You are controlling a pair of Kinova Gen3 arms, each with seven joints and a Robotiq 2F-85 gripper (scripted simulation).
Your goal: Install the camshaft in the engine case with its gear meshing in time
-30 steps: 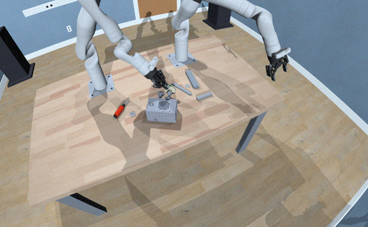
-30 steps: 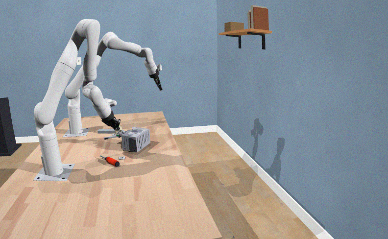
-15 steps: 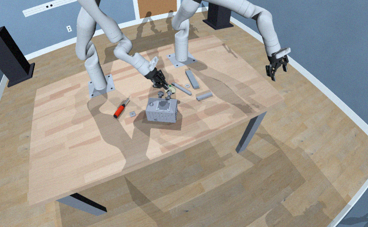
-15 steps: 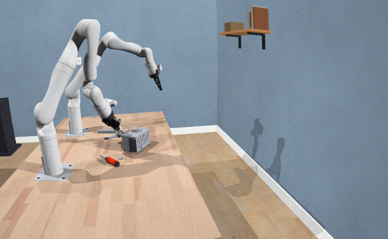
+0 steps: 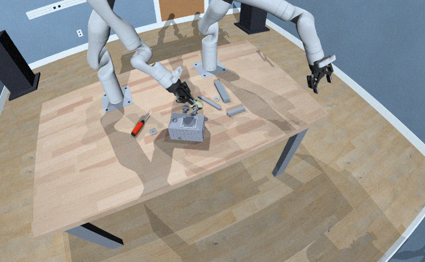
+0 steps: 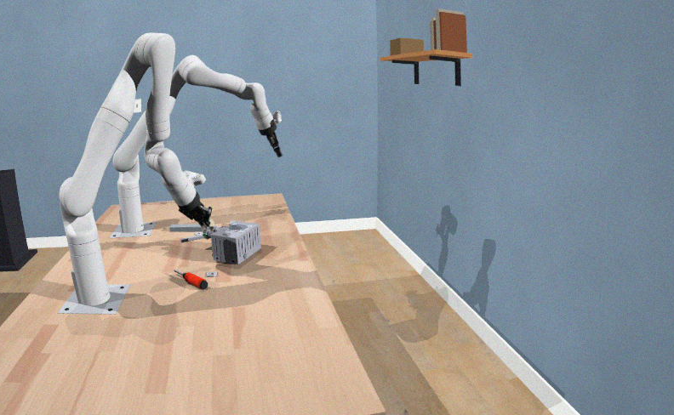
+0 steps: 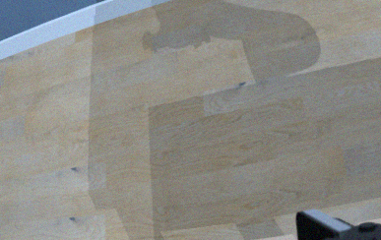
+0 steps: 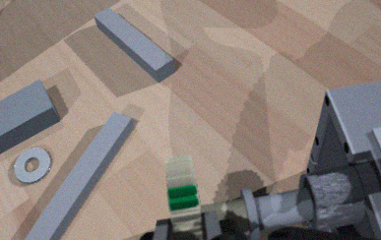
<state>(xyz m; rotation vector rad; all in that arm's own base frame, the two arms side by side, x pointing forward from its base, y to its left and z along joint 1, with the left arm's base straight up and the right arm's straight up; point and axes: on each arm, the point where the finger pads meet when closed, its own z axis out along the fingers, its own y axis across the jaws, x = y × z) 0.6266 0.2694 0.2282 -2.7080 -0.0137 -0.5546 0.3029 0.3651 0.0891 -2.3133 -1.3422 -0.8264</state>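
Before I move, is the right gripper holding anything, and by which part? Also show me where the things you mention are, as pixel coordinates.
The right gripper (image 5: 189, 101) (image 6: 207, 225) (image 8: 186, 228) holds the camshaft (image 5: 194, 109) (image 8: 280, 208) by its pale gear (image 5: 197, 104) (image 8: 180, 172), pinched across the rim.

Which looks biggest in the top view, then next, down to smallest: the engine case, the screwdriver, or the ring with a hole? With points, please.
1. The engine case (image 5: 188, 133) (image 6: 251, 246) (image 8: 366, 105), largest
2. The screwdriver (image 5: 138, 127) (image 6: 194, 280), long and thin
3. The ring (image 5: 214, 99) (image 8: 21, 165), smallest
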